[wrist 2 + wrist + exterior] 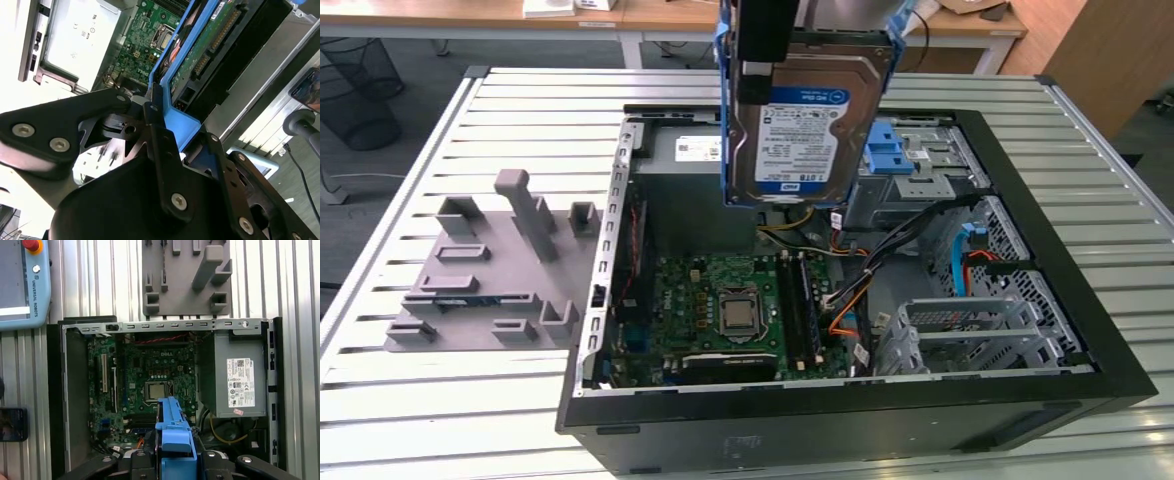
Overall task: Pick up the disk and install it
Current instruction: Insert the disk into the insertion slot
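Your claw [150, 114] is clamped tight on the disk [807, 120], gripping its blue frame. It holds the disk upright in the air above the open computer case [854, 425].

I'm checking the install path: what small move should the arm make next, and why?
Probably ease the disk toward the exterior view's right. The hand grips it upright by its blue bracket, over the motherboard, while the drive cages sit along the computer case's right side.
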`<state>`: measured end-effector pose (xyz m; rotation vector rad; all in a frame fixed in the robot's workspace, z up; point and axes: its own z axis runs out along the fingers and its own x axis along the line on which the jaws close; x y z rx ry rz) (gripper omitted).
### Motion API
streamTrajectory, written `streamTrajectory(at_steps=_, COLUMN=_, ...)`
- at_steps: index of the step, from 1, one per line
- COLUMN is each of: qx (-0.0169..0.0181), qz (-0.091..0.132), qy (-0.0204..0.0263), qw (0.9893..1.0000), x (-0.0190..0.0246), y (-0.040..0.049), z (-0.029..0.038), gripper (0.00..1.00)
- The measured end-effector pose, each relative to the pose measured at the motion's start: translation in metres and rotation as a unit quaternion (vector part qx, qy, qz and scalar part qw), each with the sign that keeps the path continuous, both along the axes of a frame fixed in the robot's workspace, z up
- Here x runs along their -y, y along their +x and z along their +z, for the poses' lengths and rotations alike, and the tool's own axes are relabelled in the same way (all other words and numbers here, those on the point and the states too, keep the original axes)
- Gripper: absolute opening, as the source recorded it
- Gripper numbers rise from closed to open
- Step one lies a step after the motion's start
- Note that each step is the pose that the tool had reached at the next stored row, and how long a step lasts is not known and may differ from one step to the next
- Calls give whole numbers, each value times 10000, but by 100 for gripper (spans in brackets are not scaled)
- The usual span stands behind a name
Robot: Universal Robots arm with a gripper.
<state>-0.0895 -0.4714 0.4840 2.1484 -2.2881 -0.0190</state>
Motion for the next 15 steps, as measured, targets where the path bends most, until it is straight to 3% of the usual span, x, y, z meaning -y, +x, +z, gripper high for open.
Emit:
streamTrajectory(at_steps=4, qx=0, qz=2, qy=0, qw=10000, x=78, y=0, z=0, gripper=37)
streamTrajectory(at_steps=10, qx=0, qz=28, qy=0, qw=10000, x=83, y=4, z=0, gripper=37)
streamTrajectory(at_steps=15, qx=-5, qz=27, qy=0, qw=10000, x=84, y=101, z=-1, gripper=37)
